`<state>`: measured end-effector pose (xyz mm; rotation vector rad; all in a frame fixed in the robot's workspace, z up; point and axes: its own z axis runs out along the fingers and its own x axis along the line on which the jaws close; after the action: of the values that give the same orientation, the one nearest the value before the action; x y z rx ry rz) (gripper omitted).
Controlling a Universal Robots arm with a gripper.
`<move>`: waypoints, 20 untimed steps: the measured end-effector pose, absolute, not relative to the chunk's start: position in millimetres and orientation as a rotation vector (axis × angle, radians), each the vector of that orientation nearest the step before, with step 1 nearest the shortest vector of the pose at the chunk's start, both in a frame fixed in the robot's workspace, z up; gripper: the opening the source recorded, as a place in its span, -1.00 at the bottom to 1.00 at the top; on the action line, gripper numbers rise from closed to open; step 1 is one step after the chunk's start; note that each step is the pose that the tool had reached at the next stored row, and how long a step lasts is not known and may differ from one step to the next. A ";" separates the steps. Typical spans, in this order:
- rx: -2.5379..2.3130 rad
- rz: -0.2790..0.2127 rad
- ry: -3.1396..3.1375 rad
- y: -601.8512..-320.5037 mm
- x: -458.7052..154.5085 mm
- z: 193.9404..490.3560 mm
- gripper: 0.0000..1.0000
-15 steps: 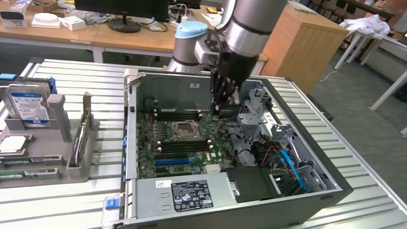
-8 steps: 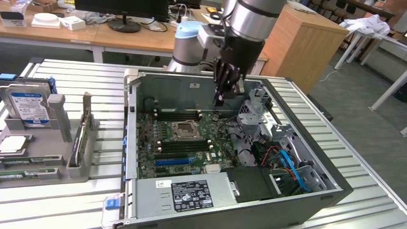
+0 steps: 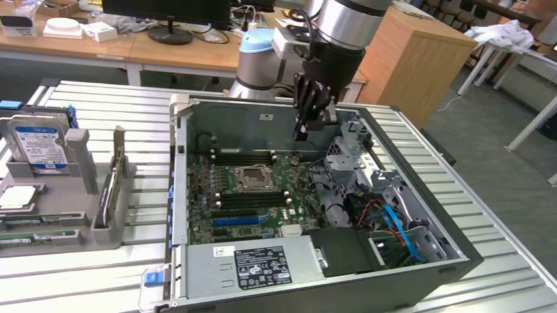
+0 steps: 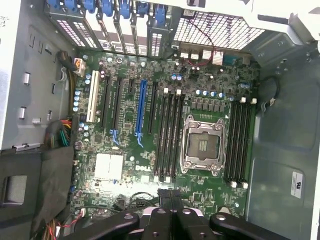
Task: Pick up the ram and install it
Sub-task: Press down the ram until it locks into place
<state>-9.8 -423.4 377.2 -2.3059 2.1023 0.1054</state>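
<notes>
Green ram modules (image 3: 35,238) stand on edge in the grey tray (image 3: 104,229), which you find at 9 o'clock from the open computer case (image 3: 181,130) in the exterior view. A blue-labelled hard drive (image 3: 39,147) stands upright in the same tray, at 12 o'clock from the modules.

The gripper (image 3: 302,134) hangs inside the case opening, above the motherboard (image 3: 218,218) and at roughly 1 o'clock from the CPU socket (image 3: 252,176). It touches no part of the board.

In the wrist view, the two dark fingers (image 4: 162,210) are drawn together with only a thin seam between them. In the exterior view a narrow dark tip projects below the gripper body. No module is pinched in that seam.

Black memory slots (image 4: 167,135) run in banks on both sides of the socket, and every slot you can see is unpopulated. The socket itself is bare, with its metal frame exposed.
</notes>
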 end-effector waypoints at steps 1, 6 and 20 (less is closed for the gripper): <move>-2.306 0.105 2.102 -423.4 -9.8 377.2 -0.80; -2.306 0.105 2.102 -423.4 -20.6 377.3 -0.80; -2.306 0.106 2.103 -423.9 -25.9 355.6 -0.80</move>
<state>-25.9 -423.9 355.6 -2.3060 2.1026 0.1056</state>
